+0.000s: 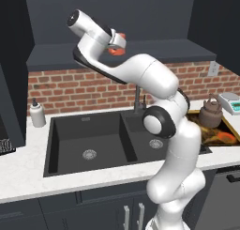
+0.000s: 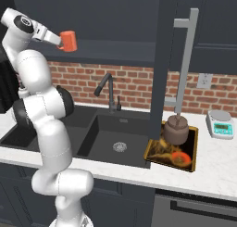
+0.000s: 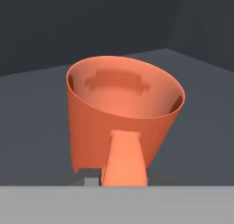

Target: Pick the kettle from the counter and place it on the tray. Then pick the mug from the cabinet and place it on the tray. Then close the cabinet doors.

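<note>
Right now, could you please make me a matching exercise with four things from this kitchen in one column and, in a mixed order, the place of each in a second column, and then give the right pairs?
Things:
1. kettle
2. mug
3. soap bottle
4. kitchen scale

Places:
A. on the counter, left of the sink
B. on the tray
C. up at the cabinet shelf, at the end effector
D. on the counter, right of the tray

Pairs: 1-B, 2-C, 3-A, 4-D
</note>
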{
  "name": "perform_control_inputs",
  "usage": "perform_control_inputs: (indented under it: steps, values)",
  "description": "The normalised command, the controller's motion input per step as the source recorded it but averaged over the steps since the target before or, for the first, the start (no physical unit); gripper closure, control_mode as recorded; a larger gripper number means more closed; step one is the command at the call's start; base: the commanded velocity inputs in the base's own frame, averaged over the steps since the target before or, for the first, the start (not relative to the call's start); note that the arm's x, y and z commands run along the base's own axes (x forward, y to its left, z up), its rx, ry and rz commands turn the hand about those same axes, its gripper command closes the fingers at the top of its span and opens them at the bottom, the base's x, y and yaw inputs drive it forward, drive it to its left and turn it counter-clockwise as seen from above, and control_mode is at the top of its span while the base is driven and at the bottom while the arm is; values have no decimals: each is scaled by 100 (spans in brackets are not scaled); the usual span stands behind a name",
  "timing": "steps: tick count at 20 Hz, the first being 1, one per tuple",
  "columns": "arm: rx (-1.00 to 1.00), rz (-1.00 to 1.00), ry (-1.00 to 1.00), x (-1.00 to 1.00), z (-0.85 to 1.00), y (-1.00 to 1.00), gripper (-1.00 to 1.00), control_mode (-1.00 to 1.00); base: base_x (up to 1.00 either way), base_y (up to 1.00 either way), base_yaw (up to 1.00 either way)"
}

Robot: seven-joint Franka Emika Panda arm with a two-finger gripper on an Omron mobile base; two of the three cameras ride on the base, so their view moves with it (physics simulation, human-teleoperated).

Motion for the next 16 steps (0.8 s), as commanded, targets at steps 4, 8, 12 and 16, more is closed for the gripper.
perform_control_inputs:
  steps: [4, 8, 12, 16]
  values:
    - [0, 0, -18, -38, -6, -20, 100, -100, 0, 0, 0]
    - [4, 1, -18, -58, 0, -9, 100, -100, 0, 0, 0]
    - [8, 1, -12, -81, -1, -4, 100, -100, 0, 0, 0]
    - [13, 0, -2, -84, -1, -9, 100, -100, 0, 0, 0]
